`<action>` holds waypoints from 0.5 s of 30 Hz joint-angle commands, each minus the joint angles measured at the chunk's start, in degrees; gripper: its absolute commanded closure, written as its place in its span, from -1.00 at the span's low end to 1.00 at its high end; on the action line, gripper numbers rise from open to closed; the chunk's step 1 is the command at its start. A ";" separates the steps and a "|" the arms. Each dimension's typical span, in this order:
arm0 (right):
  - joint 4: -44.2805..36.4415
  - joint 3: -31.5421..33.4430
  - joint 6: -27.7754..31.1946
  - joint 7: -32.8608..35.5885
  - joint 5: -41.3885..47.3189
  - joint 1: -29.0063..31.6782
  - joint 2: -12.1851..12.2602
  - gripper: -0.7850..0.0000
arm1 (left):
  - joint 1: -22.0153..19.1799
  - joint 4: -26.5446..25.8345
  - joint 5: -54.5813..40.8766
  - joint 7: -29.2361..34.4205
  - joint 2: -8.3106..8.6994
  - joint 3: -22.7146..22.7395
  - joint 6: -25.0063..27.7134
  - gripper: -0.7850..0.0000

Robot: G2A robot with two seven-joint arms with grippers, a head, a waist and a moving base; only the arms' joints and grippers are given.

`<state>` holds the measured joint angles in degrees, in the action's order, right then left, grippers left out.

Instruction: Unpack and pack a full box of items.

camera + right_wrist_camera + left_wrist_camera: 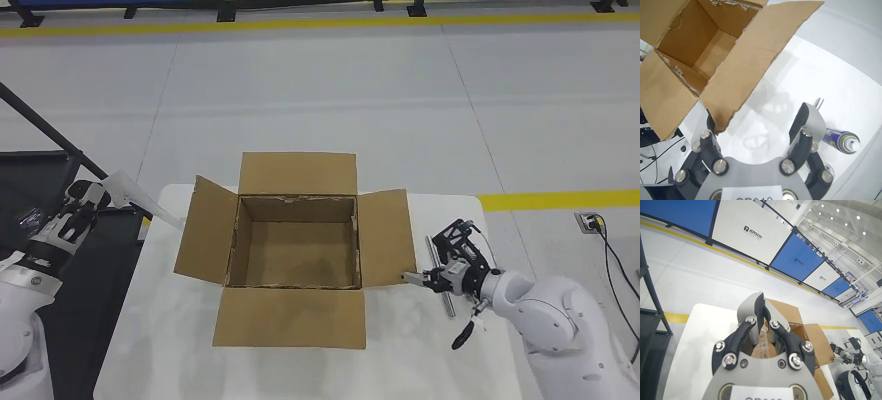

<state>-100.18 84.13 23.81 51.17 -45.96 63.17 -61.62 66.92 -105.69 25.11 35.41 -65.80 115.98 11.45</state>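
An open cardboard box [297, 252] stands in the middle of the white table [400, 365], its flaps spread out and its inside [702, 43] bare. My right gripper [757, 121] is open just off the corner of the box's right flap [745, 62], and one of its fingers is over that corner. In the top view the right gripper [418, 280] sits low by the flap's front corner. A dark blue spray can [838, 137] with a white nozzle lies on the table beside its other finger. My left gripper [762, 298] is shut and held up over the table's left edge, pointing toward the box [789, 321].
A black rack [60, 300] stands against the table's left side, with a slanted black bar [651, 285] above it. The spray can [447, 300] lies near the table's right edge. Bare table shows in front of the box and to its right.
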 commanded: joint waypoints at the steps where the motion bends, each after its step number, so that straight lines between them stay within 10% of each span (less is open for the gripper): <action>1: -0.80 1.18 0.27 0.14 -1.64 2.28 0.33 -1.00 | 0.00 0.00 0.00 0.00 0.00 0.00 0.00 1.00; 13: 6.55 -5.42 -16.60 9.08 -7.68 -2.92 -0.35 -1.00 | 0.00 0.00 0.00 0.00 0.00 0.00 0.00 1.00; 15: 9.34 -6.42 -15.35 9.02 -5.77 -5.05 -0.57 -0.41 | 0.00 0.00 0.00 0.00 0.00 0.00 0.00 1.00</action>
<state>-92.32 78.02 7.44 60.31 -52.67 59.19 -62.13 66.92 -105.69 25.11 35.41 -65.80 115.98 11.45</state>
